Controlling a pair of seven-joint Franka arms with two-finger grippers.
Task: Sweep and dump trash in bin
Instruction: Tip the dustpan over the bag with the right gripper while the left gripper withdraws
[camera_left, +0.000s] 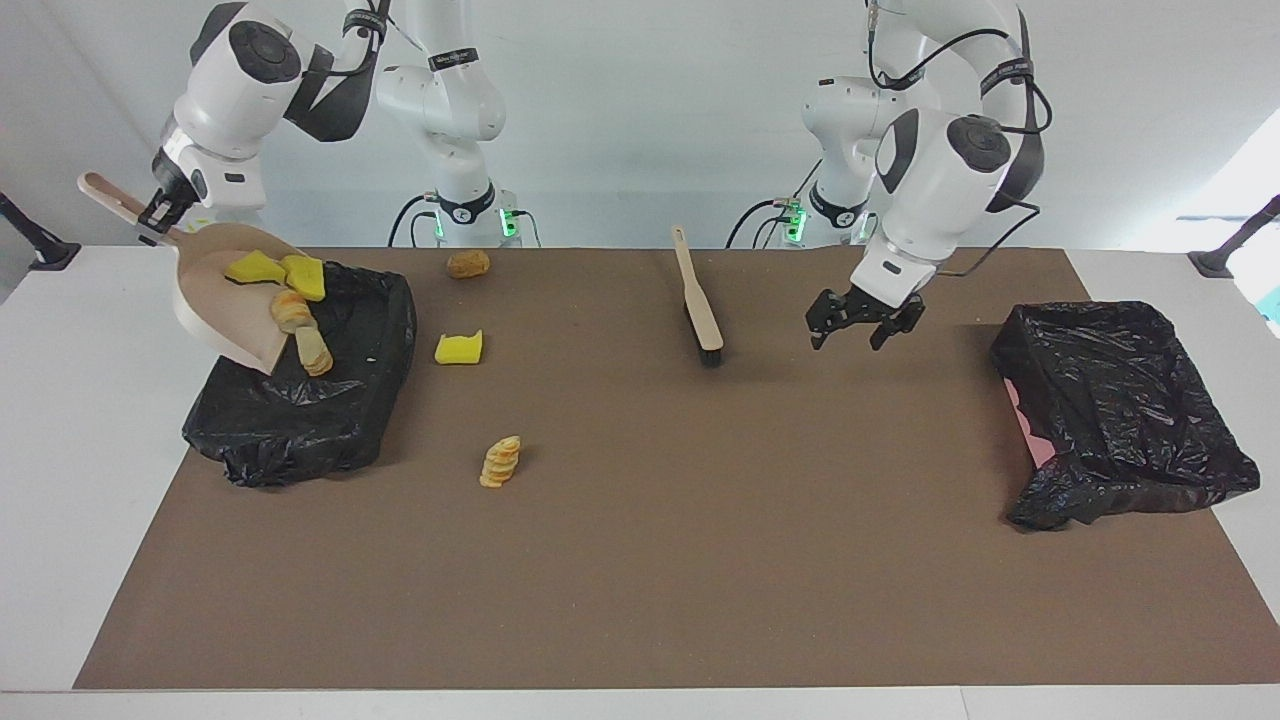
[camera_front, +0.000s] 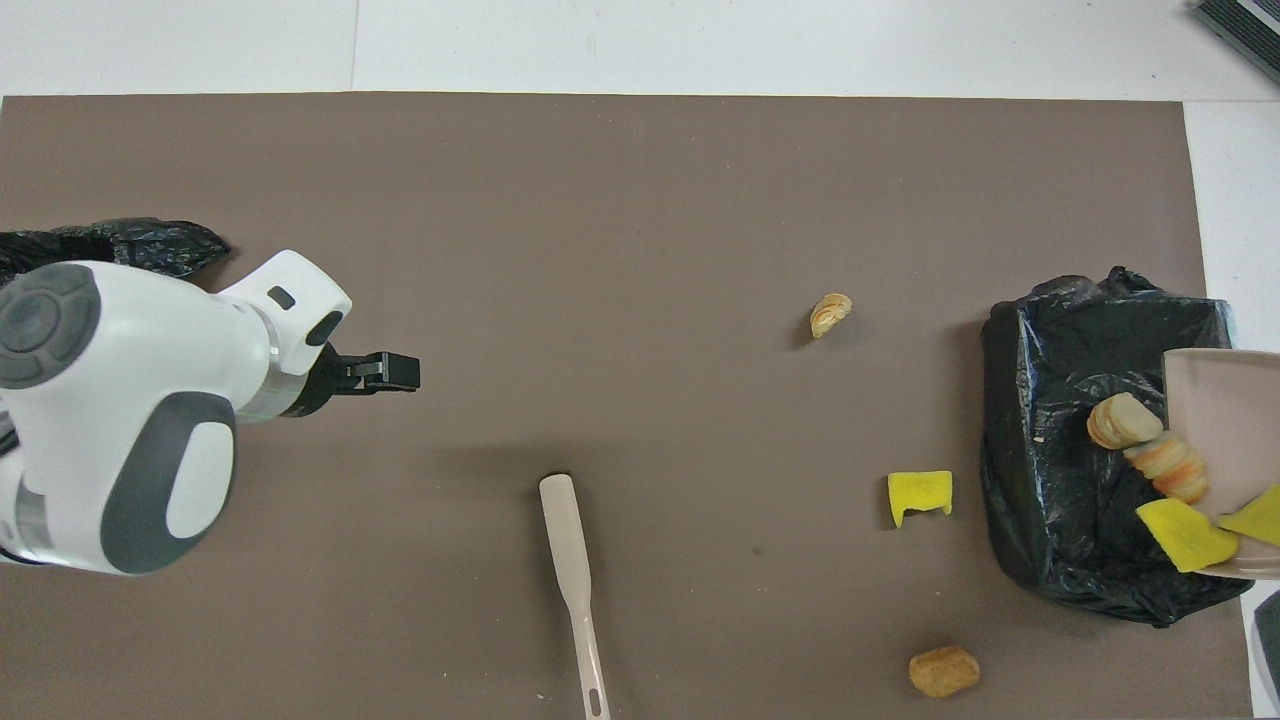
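My right gripper (camera_left: 152, 212) is shut on the handle of the beige dustpan (camera_left: 205, 300), which hangs steeply tilted over the black-lined bin (camera_left: 300, 400) at the right arm's end. Yellow sponge wedges (camera_left: 250, 267) and bread pieces (camera_left: 316, 352) of the trash are sliding off its lip (camera_front: 1225, 420) into that bin (camera_front: 1050, 520). On the mat lie a sponge wedge (camera_left: 459, 348), a bread slice (camera_left: 500, 461) and a roll (camera_left: 467, 264). My left gripper (camera_left: 862, 332) hangs open and holds nothing, over the mat beside the brush (camera_left: 700, 300).
A second black-lined bin (camera_left: 1120, 410) stands at the left arm's end; in the overhead view the left arm covers most of it. The brush (camera_front: 572, 560) lies flat mid-table, its handle toward the robots. A brown mat (camera_left: 700, 560) covers the table.
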